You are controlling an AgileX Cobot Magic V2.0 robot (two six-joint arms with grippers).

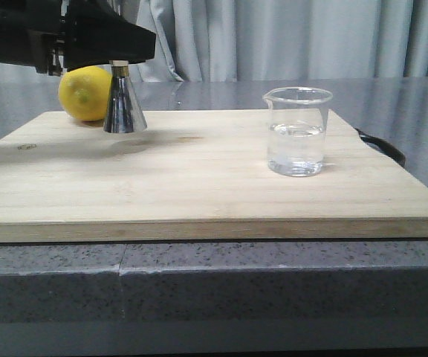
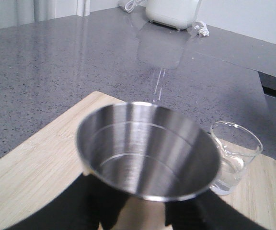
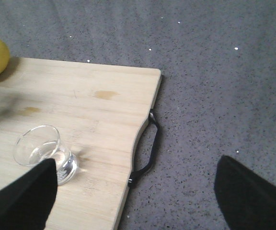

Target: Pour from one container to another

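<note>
The jigger (image 1: 124, 104) is shown upright at the left rear of the board (image 1: 199, 178), just beside a lemon (image 1: 85, 92). It is clasped at its upper cone by the left gripper (image 2: 138, 215), whose black fingers are seen closed against the steel below the empty mouth in the left wrist view. Whether its base touches the board cannot be told.

The beaker (image 1: 297, 131), upright and part-filled with clear liquid, stands free on the right half of the board, well apart from the jigger.

The right gripper (image 3: 133, 191) is held above and to the right of the beaker, jaws spread wide and empty, one finger (image 3: 20, 196) near the glass. The beaker's long axis is vertical; the right arm is judged the nearer, so a sideways approach toward the glass wall is called for.
</note>
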